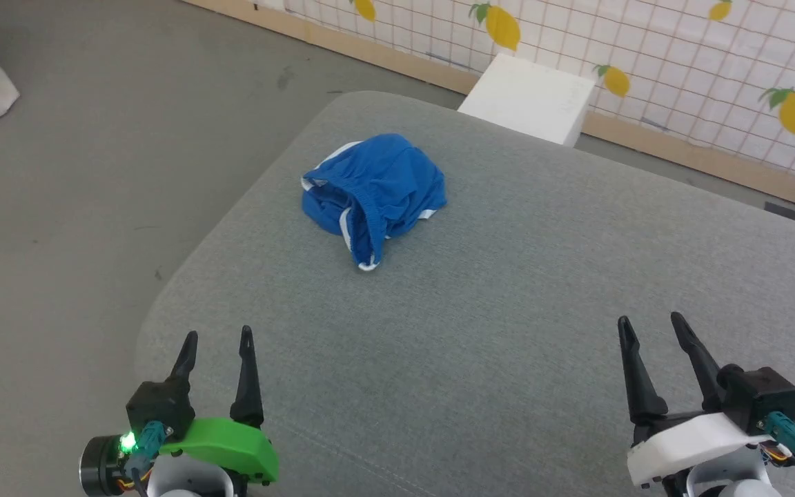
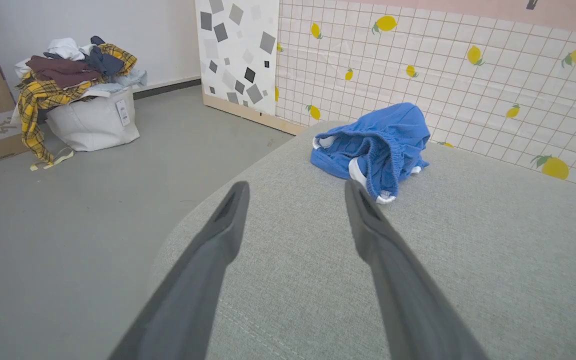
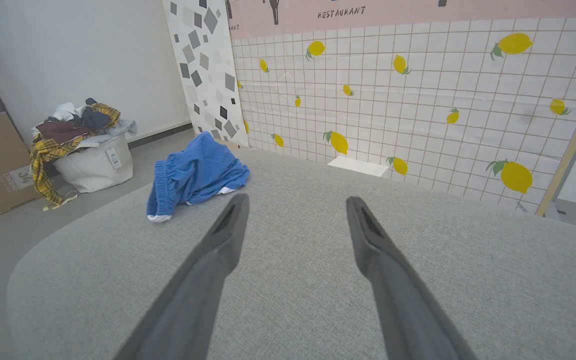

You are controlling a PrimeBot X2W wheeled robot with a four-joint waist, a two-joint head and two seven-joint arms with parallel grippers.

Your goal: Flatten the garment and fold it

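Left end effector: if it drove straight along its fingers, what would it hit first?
Likely nothing nearby: the open left end effector aims just left of the crumpled blue shorts, toward the lemon-print tiled wall; depth unclear.

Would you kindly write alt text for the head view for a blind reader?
Crumpled blue shorts lie heaped on a grey padded surface. The left pincer and right pincer are open and empty at the bottom edge, apart from the shorts. Behind are a white box and a lemon-patterned wall.
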